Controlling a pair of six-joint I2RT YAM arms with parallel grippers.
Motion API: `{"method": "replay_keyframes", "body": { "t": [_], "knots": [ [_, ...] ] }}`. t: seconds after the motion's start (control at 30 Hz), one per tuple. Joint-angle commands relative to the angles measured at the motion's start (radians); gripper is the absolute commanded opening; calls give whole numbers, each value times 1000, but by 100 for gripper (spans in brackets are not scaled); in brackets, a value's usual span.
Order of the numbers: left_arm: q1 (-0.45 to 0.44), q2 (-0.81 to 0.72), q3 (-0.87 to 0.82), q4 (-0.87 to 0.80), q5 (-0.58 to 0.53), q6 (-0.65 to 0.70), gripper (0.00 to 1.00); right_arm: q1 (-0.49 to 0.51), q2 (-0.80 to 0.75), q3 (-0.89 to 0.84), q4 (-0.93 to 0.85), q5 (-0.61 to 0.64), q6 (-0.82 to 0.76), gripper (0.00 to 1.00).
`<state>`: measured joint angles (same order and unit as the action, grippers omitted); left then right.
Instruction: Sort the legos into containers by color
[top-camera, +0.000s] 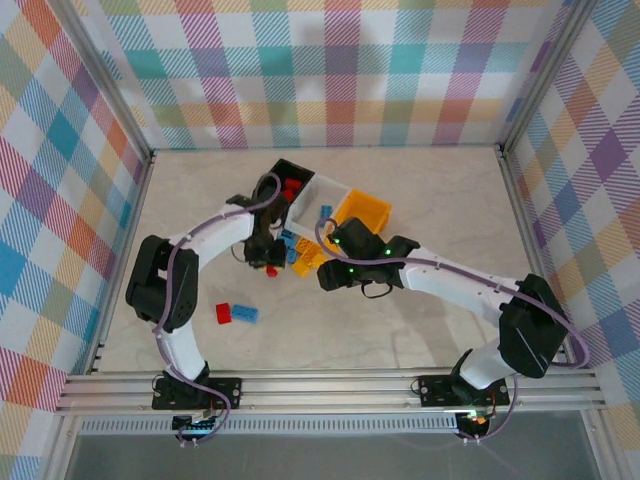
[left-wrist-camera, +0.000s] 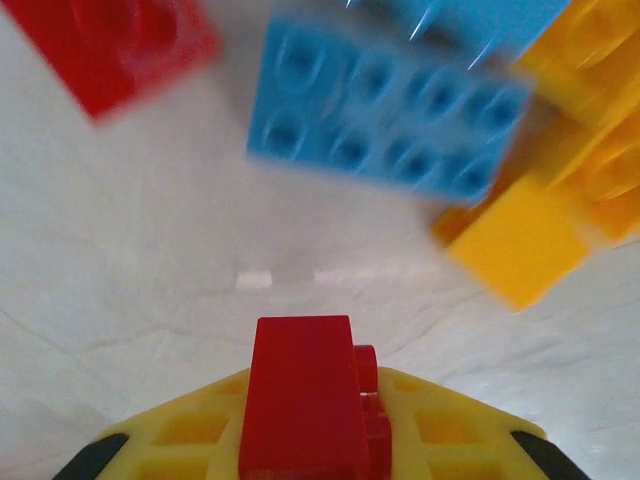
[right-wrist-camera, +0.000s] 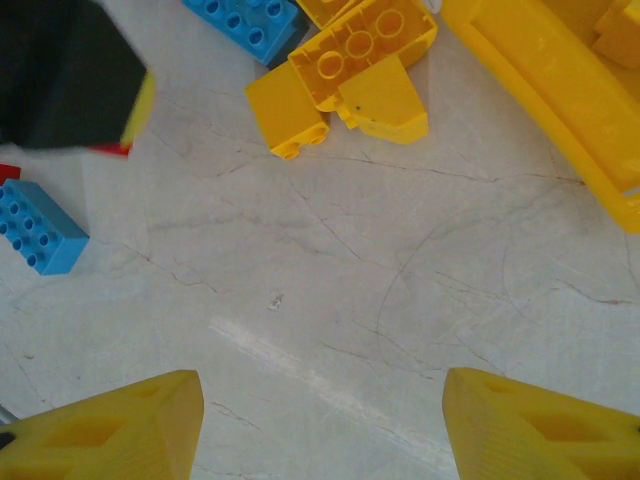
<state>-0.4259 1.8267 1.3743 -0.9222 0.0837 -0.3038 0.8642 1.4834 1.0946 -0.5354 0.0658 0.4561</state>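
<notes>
Red lego (left-wrist-camera: 300, 400), pinched in left end effector (left-wrist-camera: 305, 455)

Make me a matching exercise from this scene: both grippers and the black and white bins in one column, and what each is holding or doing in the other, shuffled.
1. left gripper
2. right gripper
3. black bin
4. white bin

A. blue lego inside
B. open, empty, above the tabletop
C. shut on a red lego
D. red legos inside

Pairs: 1-C, 2-B, 3-D, 4-A
</notes>
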Motion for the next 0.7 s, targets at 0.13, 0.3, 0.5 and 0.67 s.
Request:
{"method": "replay_keyframes", "body": {
  "t": [0.13,0.3,0.5,0.67],
  "knots": [
    [78,230,505,-169,33,60,20,-38,-57,24,-56,24,-50,65],
    [104,468,876,-272,37,65,19,-56,-51,42,-72,19,-82,65],
    [145,631,1080,-284,55,35,20,-86,-49,54,-93,8,-118,65],
    [151,662,1101,-262,78,33,33,-109,-49,49,-98,-18,-137,66]
  ]
}}
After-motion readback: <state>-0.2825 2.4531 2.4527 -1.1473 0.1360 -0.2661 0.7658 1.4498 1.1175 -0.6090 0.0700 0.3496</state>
